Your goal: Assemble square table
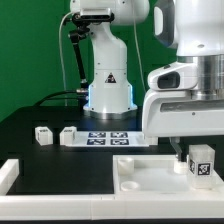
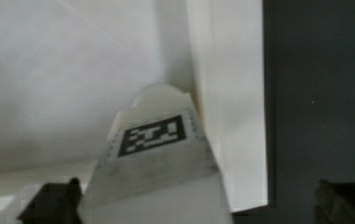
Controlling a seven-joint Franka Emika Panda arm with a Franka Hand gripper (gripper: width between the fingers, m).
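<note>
No writing can be read anywhere. A triangle sign is seen on the arm's base (image 1: pixel 110 80), and black-white square tags are carried by the parts.

Three legs are counted in the exterior view. One leg (image 1: pixel 200 162) is stood upright on the slab (image 1: pixel 150 180), towards the exterior view's right. A second leg (image 1: pixel 42 135) and a third leg (image 1: pixel 68 134) are set on the black table (image 1: pixel 25 145), just beside the marker board (image 1: pixel 105 138) and well apart from the slab. One slab, one rail (image 1: pixel 8 172) and one marker board are seen. The board's tags cannot be counted surely, as one end is hidden behind the arm.

The gripper (image 2: pixel 195 205) is released and nothing is grasped. In the wrist view its fingertips (image 2: pixel 49 203) are spread wide to either side of the upright leg, with a clear gap on one side.

The slab is cut off by the picture's edge. Whether the leg sits in a socket cannot be told. The wrist view is blurred, and only the fingertip ends are shown.
</note>
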